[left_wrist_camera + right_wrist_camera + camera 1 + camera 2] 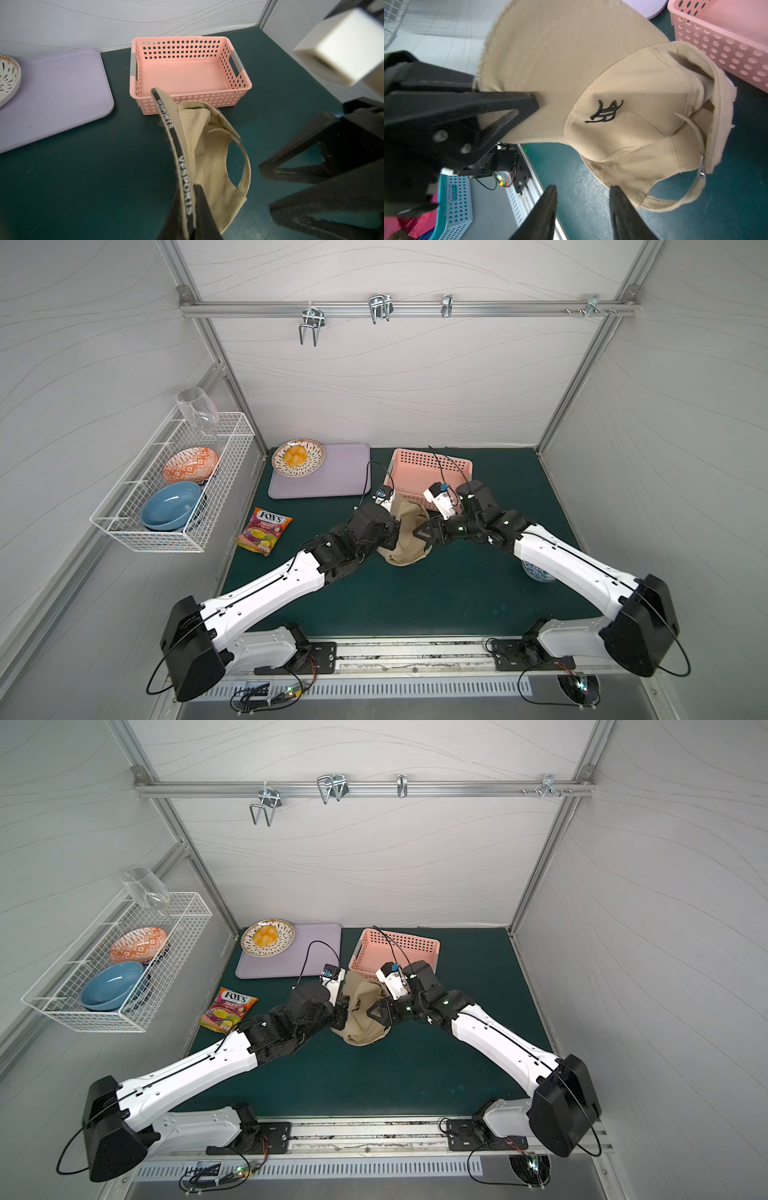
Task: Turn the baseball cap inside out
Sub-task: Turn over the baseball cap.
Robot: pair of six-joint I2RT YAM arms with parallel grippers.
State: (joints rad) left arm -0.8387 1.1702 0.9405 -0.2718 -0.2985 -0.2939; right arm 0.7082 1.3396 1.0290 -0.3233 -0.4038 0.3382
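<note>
baseball cap [406, 549]: long axis 12-to-6 o'clock, brim at 9
left gripper [187, 191]: clamps the brim
right gripper [583, 188]: jaws apart, at 3

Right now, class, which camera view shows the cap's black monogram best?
The right wrist view: the monogram sits large and sharp on the front of the baseball cap. In both top views it is at most a tiny dark mark. The left wrist view shows only the cap's lettered band and inside, not the monogram.

Pink basket [415, 458] beside lilac tray [340, 472], candy bag [264, 531] nearby.
</note>
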